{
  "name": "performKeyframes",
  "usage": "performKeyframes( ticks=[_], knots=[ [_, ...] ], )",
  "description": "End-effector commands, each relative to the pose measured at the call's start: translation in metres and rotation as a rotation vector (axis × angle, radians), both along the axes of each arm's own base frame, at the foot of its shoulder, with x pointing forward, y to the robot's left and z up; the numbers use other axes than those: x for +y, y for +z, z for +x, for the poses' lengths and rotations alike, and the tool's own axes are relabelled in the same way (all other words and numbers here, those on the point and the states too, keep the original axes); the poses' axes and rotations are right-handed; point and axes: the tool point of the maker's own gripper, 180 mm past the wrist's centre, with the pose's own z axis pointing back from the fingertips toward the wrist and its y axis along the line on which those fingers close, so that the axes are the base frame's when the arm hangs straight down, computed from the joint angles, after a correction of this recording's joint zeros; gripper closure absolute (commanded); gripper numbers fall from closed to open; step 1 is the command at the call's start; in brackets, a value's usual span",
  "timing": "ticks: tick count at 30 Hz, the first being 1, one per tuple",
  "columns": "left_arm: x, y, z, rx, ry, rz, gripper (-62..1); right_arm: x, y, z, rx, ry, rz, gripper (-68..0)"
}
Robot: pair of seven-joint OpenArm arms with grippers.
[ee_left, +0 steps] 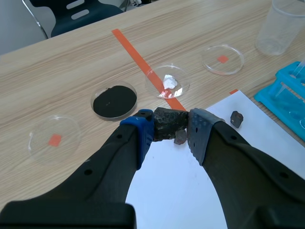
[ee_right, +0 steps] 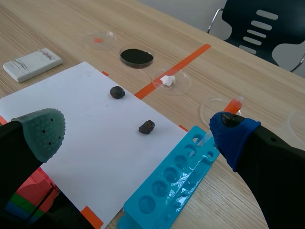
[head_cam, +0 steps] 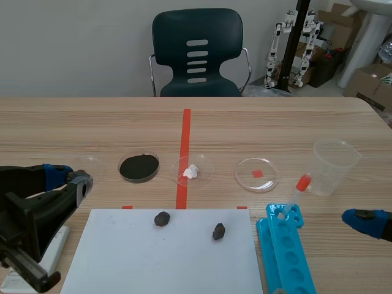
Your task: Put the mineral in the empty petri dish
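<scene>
My left gripper (ee_left: 170, 125) is shut on a dark mineral (ee_left: 167, 124), held above the near left part of the white paper (ee_left: 190, 181). In the scene view this gripper (head_cam: 78, 181) sits low at the table's left. An empty petri dish (ee_left: 53, 138) lies ahead of it to the left, faint in the scene view (head_cam: 86, 162). A second empty dish (head_cam: 257, 174) lies right of the tape line. Two more minerals (head_cam: 162, 218) (head_cam: 218, 231) rest on the paper. My right gripper (ee_right: 139, 131) is open over the table's right side and holds nothing.
A dish of black powder (head_cam: 139, 166) and a dish with a white lump (head_cam: 192, 171) sit between the empty ones. A plastic cup (head_cam: 334, 166), a red-bulbed pipette (head_cam: 296, 193) and a blue tube rack (head_cam: 285, 251) stand at the right. A white block (head_cam: 52, 245) lies by the left arm.
</scene>
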Motion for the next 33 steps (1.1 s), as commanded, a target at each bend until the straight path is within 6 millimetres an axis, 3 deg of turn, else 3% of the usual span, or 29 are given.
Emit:
performKeyframes(
  ticks=[1, 12, 33],
  knots=[
    [-0.003, 0.005, 0.001, -0.026, 0.0, -0.031, -11.6, 0.0, 0.006, 0.002, -0.018, -0.003, 0.018, -63.8],
    [0.01, -0.014, -0.002, -0.019, 0.03, -0.047, -11.6, 0.0, 0.006, 0.002, -0.018, -0.003, 0.018, -63.8],
    [0.01, -0.016, -0.003, -0.009, 0.031, -0.042, -11.6, 0.0, 0.006, 0.002, -0.018, -0.003, 0.018, -63.8]
  ],
)
